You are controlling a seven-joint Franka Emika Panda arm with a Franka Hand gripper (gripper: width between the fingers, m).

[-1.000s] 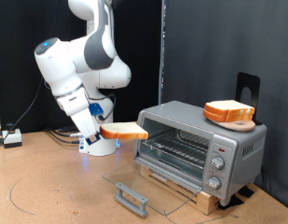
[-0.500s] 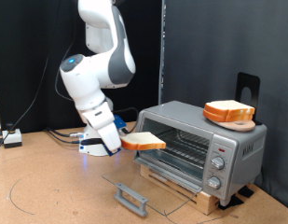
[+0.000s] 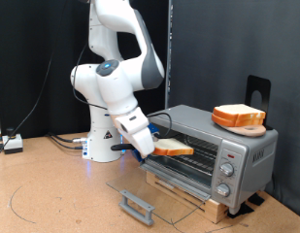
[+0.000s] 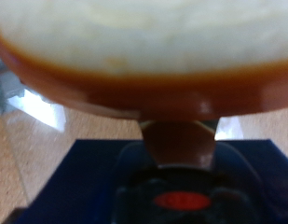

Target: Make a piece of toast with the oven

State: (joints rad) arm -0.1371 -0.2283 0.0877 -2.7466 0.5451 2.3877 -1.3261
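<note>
Piece of toast (image 3: 173, 149) lying flat on a spatula held in the gripper (image 3: 150, 148), its far edge entering the open toaster oven (image 3: 210, 148) above the lowered glass door (image 3: 154, 190).

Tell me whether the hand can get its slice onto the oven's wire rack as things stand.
Probably yes. The oven has its glass door folded down flat, and the hand holds the piece of toast level at the open mouth, nothing between it and the rack.
</note>
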